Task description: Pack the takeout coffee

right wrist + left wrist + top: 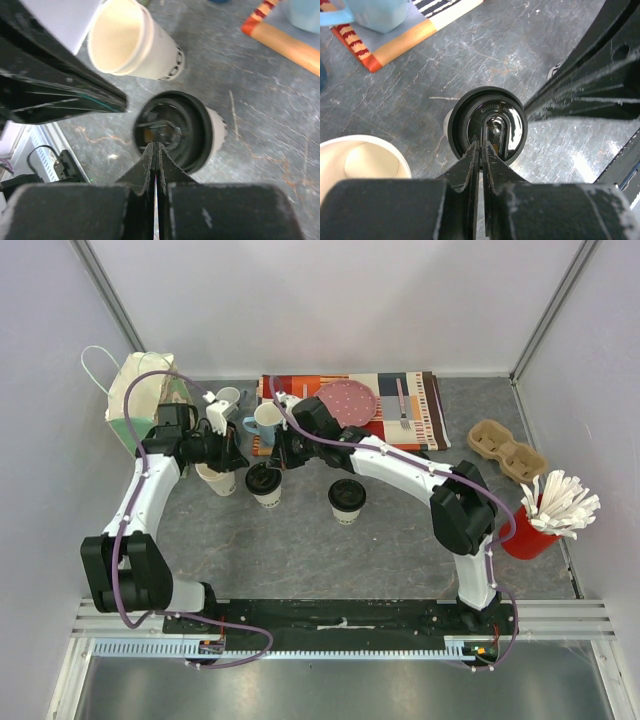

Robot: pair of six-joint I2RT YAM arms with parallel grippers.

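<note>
Two takeout coffee cups carry black lids: one (265, 484) between the arms and one (346, 499) farther right. A third cream cup (217, 480) stands open, without a lid. Both grippers hover over the middle lidded cup. My left gripper (481, 145) is shut, its tips at the near rim of the lid (487, 122), with nothing between them. My right gripper (158, 146) is shut too, its tips over the same lid (172, 131). The open cup (132, 40) lies just beyond it, and shows again (360, 162) in the left wrist view.
A striped placemat (425, 405) at the back holds a pink plate (347, 400) and a fork. A light blue mug (265, 423) and a white mug (228, 398) stand behind the grippers. A bag (135, 400) sits far left, a cardboard cup carrier (507, 450) and a red cup of sticks (540, 525) at right.
</note>
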